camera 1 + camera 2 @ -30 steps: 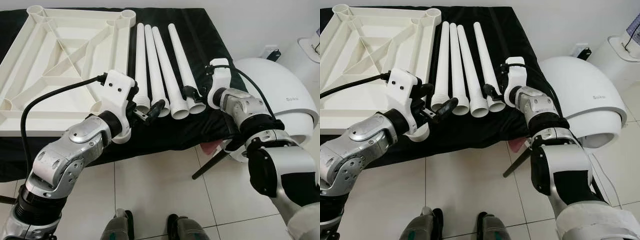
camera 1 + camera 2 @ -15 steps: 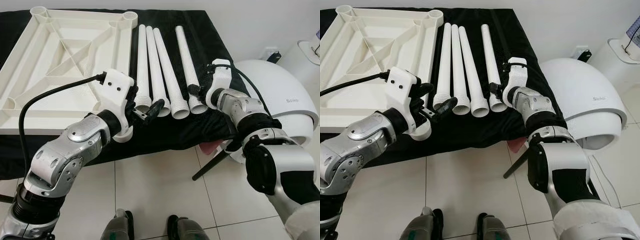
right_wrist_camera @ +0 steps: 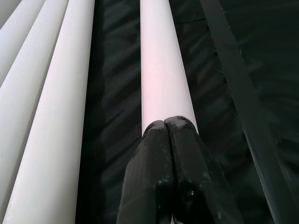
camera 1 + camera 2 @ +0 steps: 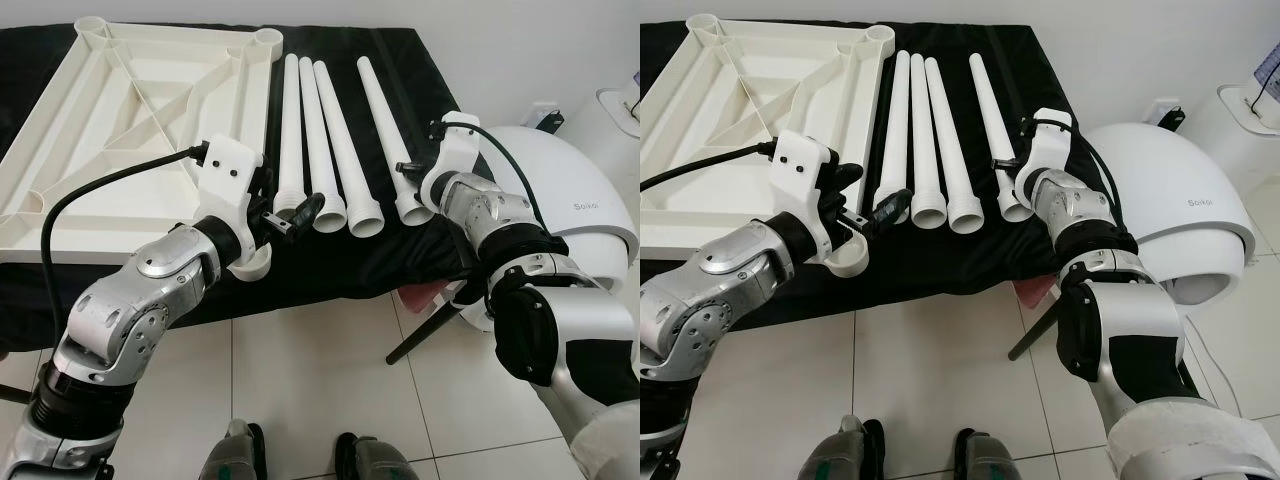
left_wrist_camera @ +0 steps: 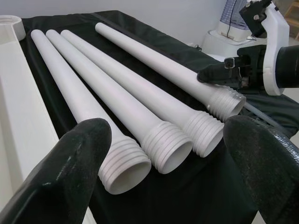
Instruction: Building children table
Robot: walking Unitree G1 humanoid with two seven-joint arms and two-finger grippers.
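Observation:
A white tabletop (image 4: 150, 110) lies upside down on the black-covered table (image 4: 420, 70), at the left. Beside it lie three white legs (image 4: 312, 130) close together, threaded ends toward me. The rightmost leg (image 4: 385, 130) lies a little apart from them. My left gripper (image 4: 290, 200) is open, its fingers (image 5: 70, 177) spread just in front of the threaded ends of the left legs. My right gripper (image 4: 403, 168) is shut, and its fingertips (image 3: 166, 123) rest on top of the rightmost leg (image 3: 161, 70) near its threaded end.
A white dome-shaped appliance (image 4: 560, 180) stands on the floor at the right, close to my right arm. A black table leg (image 4: 430, 325) slants out under the table's right corner. Tiled floor (image 4: 300, 380) lies in front of the table.
The rightmost leg has shifted right, away from the other three, with my right gripper on it. My left gripper stays open by the threaded ends. The camera shifted slightly.

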